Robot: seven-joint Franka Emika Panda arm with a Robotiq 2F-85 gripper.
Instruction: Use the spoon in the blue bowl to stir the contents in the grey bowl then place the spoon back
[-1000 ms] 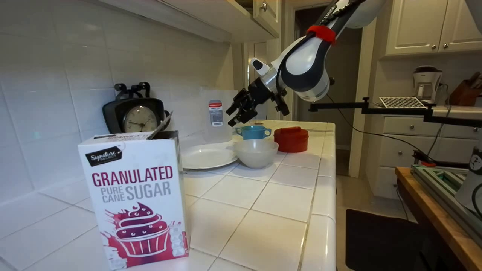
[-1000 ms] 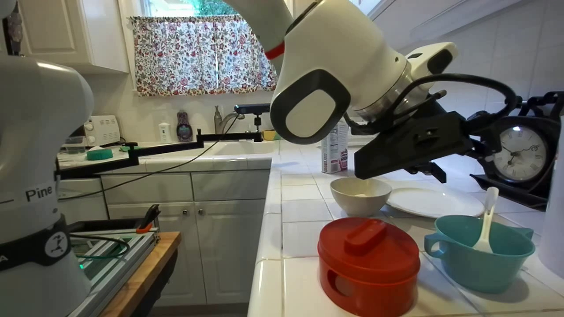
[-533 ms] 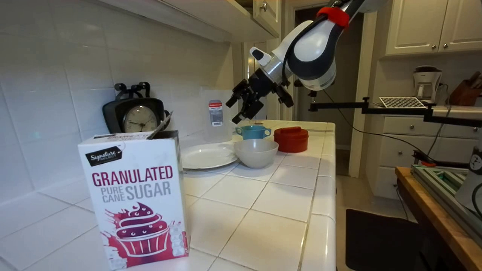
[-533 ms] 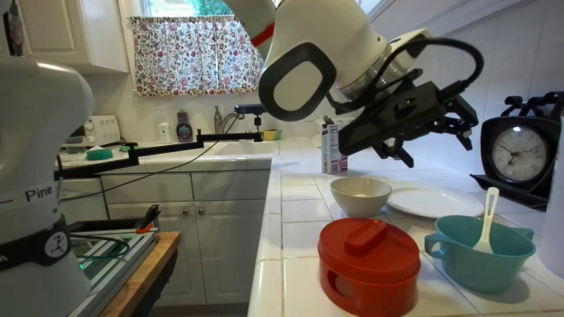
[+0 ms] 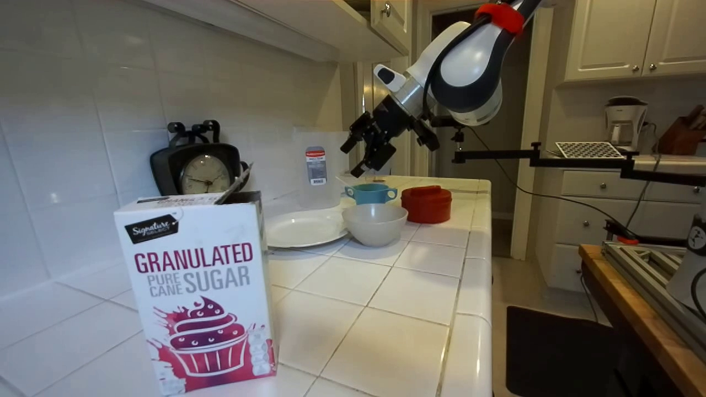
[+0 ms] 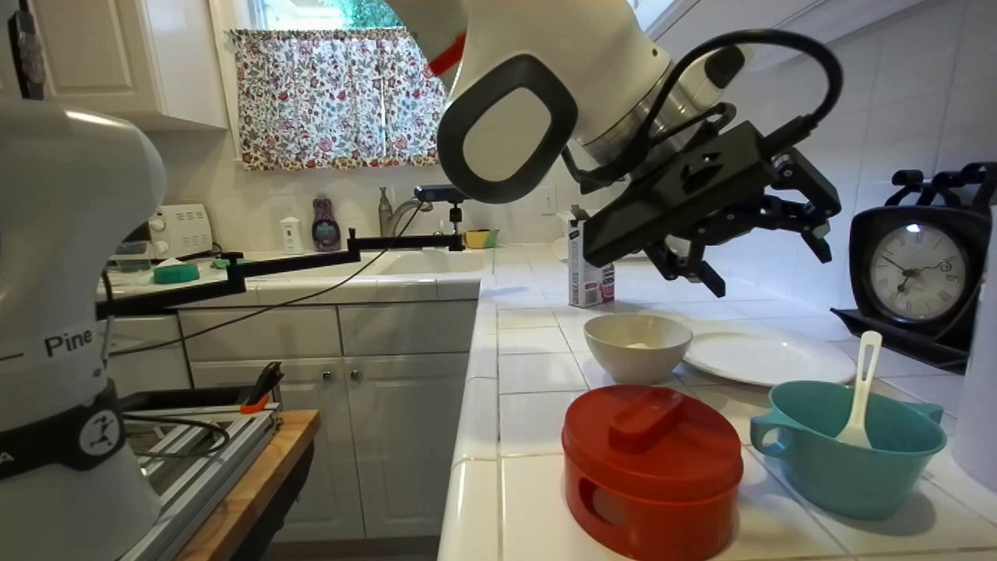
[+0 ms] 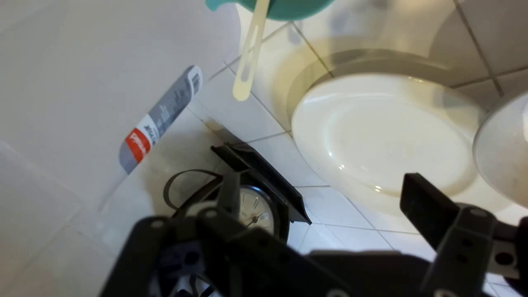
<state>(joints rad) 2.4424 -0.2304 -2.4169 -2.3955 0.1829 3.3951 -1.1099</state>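
Note:
The blue bowl (image 6: 849, 487) stands on the tiled counter; it also shows in an exterior view (image 5: 370, 194) and at the top of the wrist view (image 7: 293, 9). A white spoon (image 6: 861, 389) leans in it, handle up over the rim; the handle shows in the wrist view (image 7: 249, 57). The grey bowl (image 6: 635, 360) stands apart from it, with some pale contents inside; it is cut by the right edge of the wrist view (image 7: 501, 161). My gripper (image 6: 765, 265) is open and empty, in the air above the plate; its fingers are wide apart in the wrist view (image 7: 321, 189).
A white plate (image 6: 767, 354) lies beside the grey bowl. A red lidded container (image 6: 654, 483) stands near the counter edge, beside the blue bowl. A black clock (image 6: 919, 273) and a translucent bottle (image 5: 316, 190) stand along the wall. A sugar box (image 5: 198, 309) stands farther along.
My gripper has risen and tilted, moving left in one exterior view and slightly right in another. Its fingers look farther apart. The bowls and the spoon have not moved.

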